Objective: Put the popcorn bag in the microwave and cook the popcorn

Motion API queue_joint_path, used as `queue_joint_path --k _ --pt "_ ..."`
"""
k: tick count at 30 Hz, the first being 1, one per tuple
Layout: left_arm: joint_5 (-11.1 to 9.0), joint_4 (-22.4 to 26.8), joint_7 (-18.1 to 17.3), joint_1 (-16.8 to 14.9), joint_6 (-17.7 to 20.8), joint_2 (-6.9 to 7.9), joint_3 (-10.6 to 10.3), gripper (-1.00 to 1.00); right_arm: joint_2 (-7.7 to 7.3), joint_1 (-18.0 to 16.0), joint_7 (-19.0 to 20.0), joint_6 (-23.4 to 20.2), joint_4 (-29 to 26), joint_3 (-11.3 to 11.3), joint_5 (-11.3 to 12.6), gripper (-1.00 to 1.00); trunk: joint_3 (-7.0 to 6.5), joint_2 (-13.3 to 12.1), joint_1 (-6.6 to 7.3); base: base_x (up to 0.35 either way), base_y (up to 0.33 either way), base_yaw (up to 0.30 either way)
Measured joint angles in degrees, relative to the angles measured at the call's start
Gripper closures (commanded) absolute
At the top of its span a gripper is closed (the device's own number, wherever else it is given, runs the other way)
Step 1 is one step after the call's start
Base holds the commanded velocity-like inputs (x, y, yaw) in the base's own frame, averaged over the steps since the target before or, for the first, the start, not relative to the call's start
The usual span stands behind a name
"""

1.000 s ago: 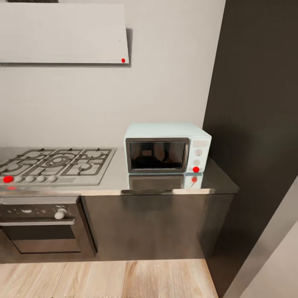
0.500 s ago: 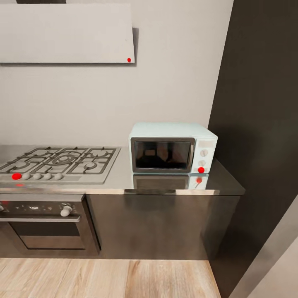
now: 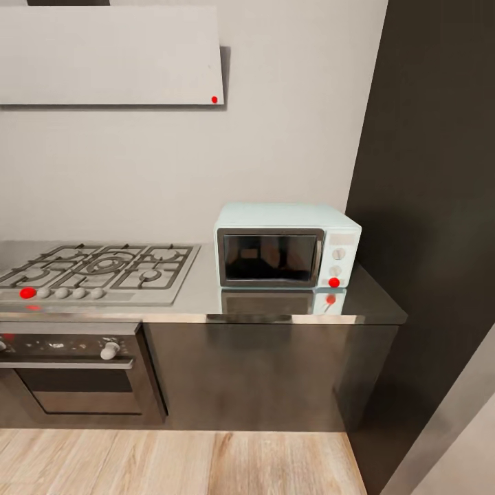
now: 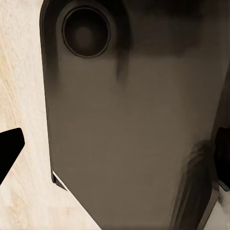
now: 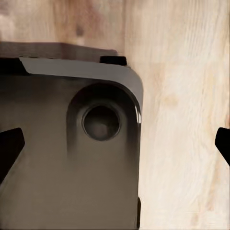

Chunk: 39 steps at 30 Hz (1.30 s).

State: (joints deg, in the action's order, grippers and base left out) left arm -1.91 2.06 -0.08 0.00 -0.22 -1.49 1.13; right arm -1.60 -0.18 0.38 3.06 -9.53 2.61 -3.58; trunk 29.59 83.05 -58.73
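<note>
While the microwave (image 3: 287, 246) sits door-shut at the countertop's (image 3: 206, 295) right end beside the hob (image 3: 96, 271), no bag is in sight — nothing done yet, both grippers (image 4: 115, 158) (image 5: 115, 143) pointed at the floor, jaws wide and empty.

Left wrist view, base shell (image 4: 129, 124): broad, smooth dark grey-brown panel with rounded corners and a thin raised rim along its edge.
Round recess (image 4: 86, 32): circular dished socket with a darker ring, set near one corner of the shell.
Left fingers (image 4: 8, 149): matte black, blunt pointed tips at the two side edges of the picture, no markings legible.
Right wrist view, base shell (image 5: 57, 158): same dark grey-brown, rounded corner, paler bevelled edge.
Round recess (image 5: 100, 122): circular socket inside an arched hollow.
Small black tab (image 5: 113, 60): on the shell's edge.
Right fingers (image 5: 9, 146): matte black tips.
</note>
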Motion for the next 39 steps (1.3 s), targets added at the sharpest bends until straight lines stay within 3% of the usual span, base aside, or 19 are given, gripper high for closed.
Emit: queue_joint_path --k 6,10,13,16,17,18,20,21,22,23,26,32,34,36,39 --pt "0.00 0.00 0.00 0.00 -0.02 -0.05 0.00 -1.00 0.07 -0.02 0.01 -15.80 -20.67 0.10 -0.24 -1.00 -0.01 0.00 0.00 0.000 0.000 0.000" --pt "0.04 0.00 0.00 0.00 -0.01 -0.08 0.00 -1.00 0.09 -0.01 0.07 -20.30 -32.03 0.15 -0.39 -1.00 -0.01 0.00 0.00 0.000 0.000 0.000" --pt "0.05 0.00 0.00 0.00 -0.01 -0.09 0.00 -1.00 0.24 0.00 0.09 -23.74 -39.55 0.22 -2.28 -1.00 0.00 0.00 0.00 0.000 0.000 0.000" --pt "0.07 0.00 0.00 0.00 0.02 -0.09 0.00 -1.00 0.81 -0.02 0.12 -32.17 -51.33 0.30 -4.65 -1.00 -0.01 0.00 0.00 0.000 0.000 0.000" --pt "0.08 0.00 0.00 0.00 0.01 -0.09 0.00 -1.00 1.10 -0.11 0.24 -37.69 -59.39 0.31 -5.03 -1.00 -0.01 -0.01 0.00 0.000 0.000 0.000" --pt "0.08 0.00 0.00 0.00 0.00 -0.09 -0.02 -1.00 1.18 -0.35 0.28 -39.97 -63.93 0.32 -5.15 -1.00 -0.01 0.00 0.00 0.000 0.000 0.000" --pt "0.08 -0.01 0.00 0.00 -0.01 -0.09 -0.01 -1.00 1.31 -2.91 0.37 -45.03 -69.74 0.29 -5.25 -1.00 -0.01 0.00 0.00 0.000 0.000 0.000" --pt "0.08 -0.01 0.00 0.00 -0.01 -0.09 -0.01 -1.00 1.37 -5.68 0.43 -48.12 -71.33 0.29 -5.22 -1.00 -0.01 -0.01 0.00 0.000 0.000 0.000" --pt "0.08 0.00 0.00 0.00 -0.02 -0.09 0.00 -1.00 1.72 -10.58 0.44 -51.19 -72.78 0.27 -5.26 -1.00 -0.01 -0.01 0.00 0.000 0.000 0.000" --pt "0.08 -0.01 0.00 0.00 -0.01 -0.09 -0.01 -1.00 1.90 -14.33 0.33 -52.01 -73.83 0.23 -5.37 -1.00 -0.01 -0.01 0.00 0.000 0.000 0.000" --pt "0.08 -0.01 0.00 0.00 0.03 -0.04 -0.07 -1.00 2.24 -21.10 0.06 -52.81 -77.10 0.18 -5.45 -1.00 -0.01 -0.01 0.00 0.000 0.000 0.000" --pt "0.08 -0.01 0.00 0.00 -0.01 -0.04 -0.04 -1.00 4.05 -30.43 -0.31 -52.82 -79.01 -0.16 -5.63 -1.00 -0.01 0.00 0.00 0.000 0.000 0.000" --pt "0.08 0.00 0.00 0.00 -0.02 -0.01 -0.05 -1.00 5.64 -32.67 -1.28 -52.68 -79.31 -0.29 -5.51 -1.00 0.00 0.00 0.00 0.000 0.000 0.000" --pt "0.08 0.01 0.00 0.00 -0.03 -0.07 -0.03 -1.00 9.21 -33.59 -5.16 -52.32 -79.42 -0.75 -5.31 -1.00 0.00 0.00 0.00 0.000 0.000 0.000" --pt "0.08 0.08 0.00 0.00 -0.02 -0.09 -0.08 -1.00 10.73 -33.84 -8.57 -52.26 -79.46 -3.96 -5.49 -1.00 0.00 0.00 0.00 0.000 0.000 0.000"
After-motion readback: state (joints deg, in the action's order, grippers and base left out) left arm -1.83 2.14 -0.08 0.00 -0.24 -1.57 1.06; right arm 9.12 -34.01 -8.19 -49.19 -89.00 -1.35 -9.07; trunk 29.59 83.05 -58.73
